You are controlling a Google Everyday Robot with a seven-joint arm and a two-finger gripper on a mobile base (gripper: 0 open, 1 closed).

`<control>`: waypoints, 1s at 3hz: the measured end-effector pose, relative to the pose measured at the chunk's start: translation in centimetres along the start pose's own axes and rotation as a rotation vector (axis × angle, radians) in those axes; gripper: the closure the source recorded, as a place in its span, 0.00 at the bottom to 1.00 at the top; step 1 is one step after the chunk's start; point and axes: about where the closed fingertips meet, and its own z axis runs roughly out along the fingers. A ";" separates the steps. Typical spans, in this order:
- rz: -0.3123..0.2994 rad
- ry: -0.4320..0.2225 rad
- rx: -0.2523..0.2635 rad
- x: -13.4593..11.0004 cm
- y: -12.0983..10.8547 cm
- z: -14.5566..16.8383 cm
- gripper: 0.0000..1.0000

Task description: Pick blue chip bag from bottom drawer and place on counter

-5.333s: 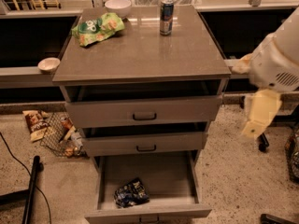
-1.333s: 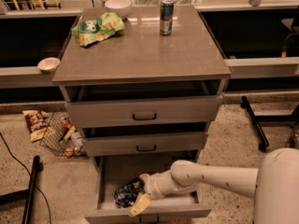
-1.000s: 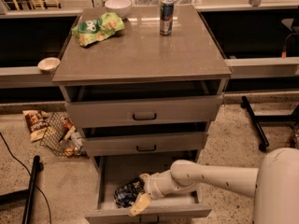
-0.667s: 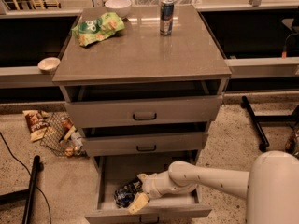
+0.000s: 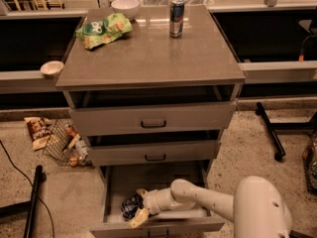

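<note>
While gripper (image 5: 139, 205) sits in bottom drawer (image 5: 148, 178), can (image 5: 176, 18) — bowl (image 5: 125, 6) above

You see dim, warm-tinted scene. Light falls from above: counter (image 5: 148, 58) brightest, pale glare streak beside can (image 5: 176, 18). Gaps above upper drawers drop to black shadow. Bottom drawer (image 5: 119, 182) murky; gripper (image 5: 140, 205) low inside it, pale against shade, next to blue chip bag (image 5: 130, 205), which reads nearly black. Background behind cabinet dark.

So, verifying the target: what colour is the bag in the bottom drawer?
Crumpled foil bag: dark blue, camera view; gripper beside it in bottom drawer.
</note>
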 end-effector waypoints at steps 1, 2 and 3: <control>-0.018 -0.023 0.017 1.7 -4.1 2.6 0.00; -0.032 -0.076 0.070 1.6 -7.8 2.7 0.00; -0.058 -0.067 0.103 1.3 -9.8 2.9 0.00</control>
